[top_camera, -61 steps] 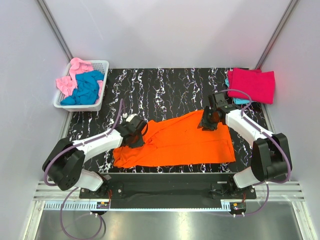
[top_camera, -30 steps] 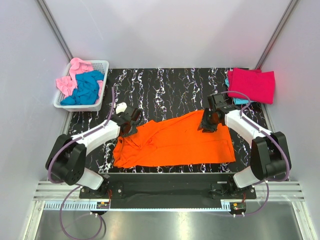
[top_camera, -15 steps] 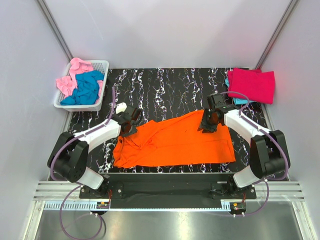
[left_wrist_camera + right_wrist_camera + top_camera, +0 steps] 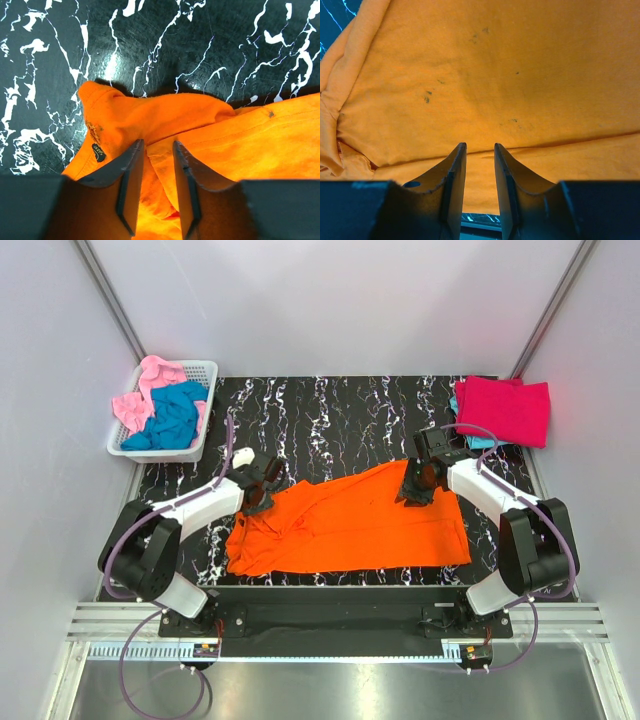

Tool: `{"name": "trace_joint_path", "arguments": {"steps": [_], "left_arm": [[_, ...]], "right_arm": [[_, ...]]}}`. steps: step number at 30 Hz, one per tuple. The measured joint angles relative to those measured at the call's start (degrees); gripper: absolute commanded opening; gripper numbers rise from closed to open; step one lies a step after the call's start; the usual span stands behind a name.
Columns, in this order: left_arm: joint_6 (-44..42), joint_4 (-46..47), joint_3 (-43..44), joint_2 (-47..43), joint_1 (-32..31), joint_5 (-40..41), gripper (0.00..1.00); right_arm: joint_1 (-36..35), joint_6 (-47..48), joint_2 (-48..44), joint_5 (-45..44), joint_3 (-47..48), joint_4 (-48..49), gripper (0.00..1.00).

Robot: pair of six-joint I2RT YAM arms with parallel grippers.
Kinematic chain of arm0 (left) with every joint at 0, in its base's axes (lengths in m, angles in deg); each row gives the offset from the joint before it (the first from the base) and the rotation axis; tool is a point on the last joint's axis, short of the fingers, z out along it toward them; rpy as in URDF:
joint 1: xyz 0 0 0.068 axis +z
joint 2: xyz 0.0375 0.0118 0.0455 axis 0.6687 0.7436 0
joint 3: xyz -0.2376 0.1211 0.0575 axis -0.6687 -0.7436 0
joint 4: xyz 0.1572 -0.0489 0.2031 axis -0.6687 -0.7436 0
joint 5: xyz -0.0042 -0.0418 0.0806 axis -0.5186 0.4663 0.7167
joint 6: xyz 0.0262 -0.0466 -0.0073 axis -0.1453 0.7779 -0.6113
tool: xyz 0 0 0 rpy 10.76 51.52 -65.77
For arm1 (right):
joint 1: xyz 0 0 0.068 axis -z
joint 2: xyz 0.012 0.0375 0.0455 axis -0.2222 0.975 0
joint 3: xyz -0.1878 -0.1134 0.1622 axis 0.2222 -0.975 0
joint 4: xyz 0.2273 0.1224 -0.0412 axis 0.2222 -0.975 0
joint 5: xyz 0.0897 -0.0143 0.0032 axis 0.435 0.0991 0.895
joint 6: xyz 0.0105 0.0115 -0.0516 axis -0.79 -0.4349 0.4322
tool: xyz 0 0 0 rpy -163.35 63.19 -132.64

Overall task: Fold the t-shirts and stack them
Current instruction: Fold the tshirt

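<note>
Top external: left fingers [image 4: 131, 186] and right fingers [image 4: 453, 186] are part open over orange t-shirt [image 4: 350, 525] on marbled table [image 4: 340, 420].

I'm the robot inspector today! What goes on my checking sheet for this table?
Surface: black marbled table, no spills seen.
Job's things: orange t-shirt spread near the arms; crimson-pink t-shirt folded far right, teal cloth peeking from under it; teal t-shirt and light pink t-shirt crumpled in the white basket.
Clutter: nothing seen.
Grippers: left gripper and right gripper each part open over the orange t-shirt.
Cables: purple cables loop along both arms.
Surroundings: pale walls.
</note>
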Motion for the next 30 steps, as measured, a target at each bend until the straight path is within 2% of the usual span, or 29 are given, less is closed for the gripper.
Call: {"name": "trace_joint_path", "arguments": {"steps": [1, 4, 18, 24, 30], "left_arm": [[0.0, 0.0, 0.0, 0.1, 0.0, -0.1, 0.2], [0.1, 0.0, 0.0, 0.1, 0.0, -0.3, 0.0], [-2.0, -1.5, 0.9, -1.6, 0.0, -0.4, 0.0], [-5.0, -5.5, 10.4, -5.5, 0.3, 0.1, 0.0], [-7.6, -6.8, 18.9, -6.8, 2.1, 0.1, 0.0]], "right_arm": [[0.0, 0.0, 0.0, 0.0, 0.0, 0.0, 0.36], [0.0, 0.0, 0.0, 0.0, 0.0, 0.0, 0.36], [0.0, 0.0, 0.0, -0.3, 0.0, 0.0, 0.36], [0.0, -0.2, 0.4, -3.9, 2.3, -1.5, 0.41], [3.3, 0.2, 5.2, -8.5, 12.2, -2.8, 0.42]]}}
